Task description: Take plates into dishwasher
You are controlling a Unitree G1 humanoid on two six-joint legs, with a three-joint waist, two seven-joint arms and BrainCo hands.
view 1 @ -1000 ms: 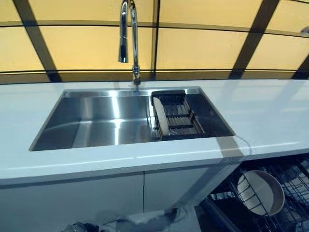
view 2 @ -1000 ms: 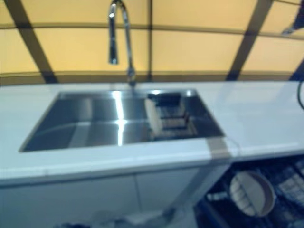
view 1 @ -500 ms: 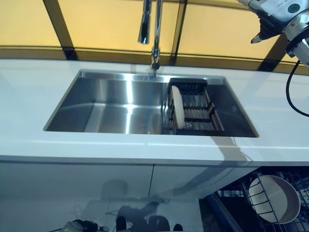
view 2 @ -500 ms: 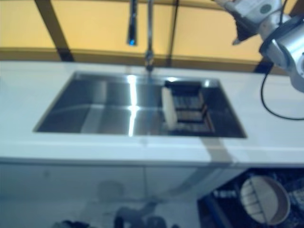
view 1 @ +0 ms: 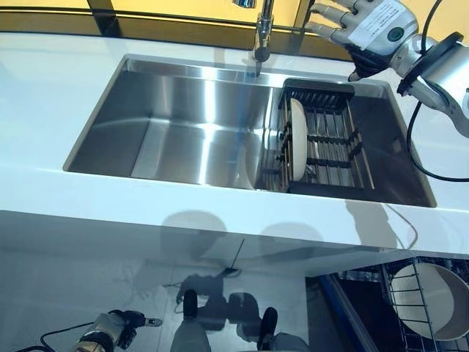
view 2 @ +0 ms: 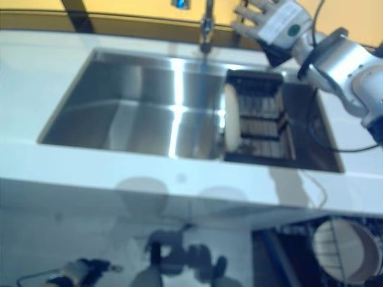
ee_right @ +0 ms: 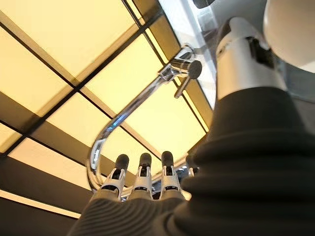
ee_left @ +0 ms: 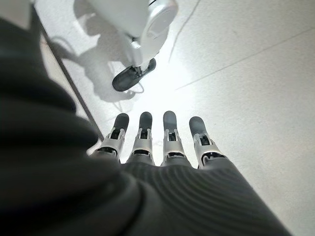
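My left hand (ee_left: pixel 162 142) hangs at 7 o'clock, fingers straight. In the steel sink (view 1: pixel 183 132), 1 cream round plate (view 1: pixel 297 149) stands upright in the black slatted rack (view 1: pixel 330 139). My right hand (view 1: pixel 363 26) hovers at 1 o'clock, fingers spread, holding nothing.

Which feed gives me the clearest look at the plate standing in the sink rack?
The left eye view: the plate stands on edge at the rack's left end, crisply outlined. The right eye view shows it too, but softer. The right wrist view shows only part of that plate.

Plate (view 1: pixel 297 139) upright in rack (view 1: pixel 333 139), sink's (view 1: pixel 183 125) right.
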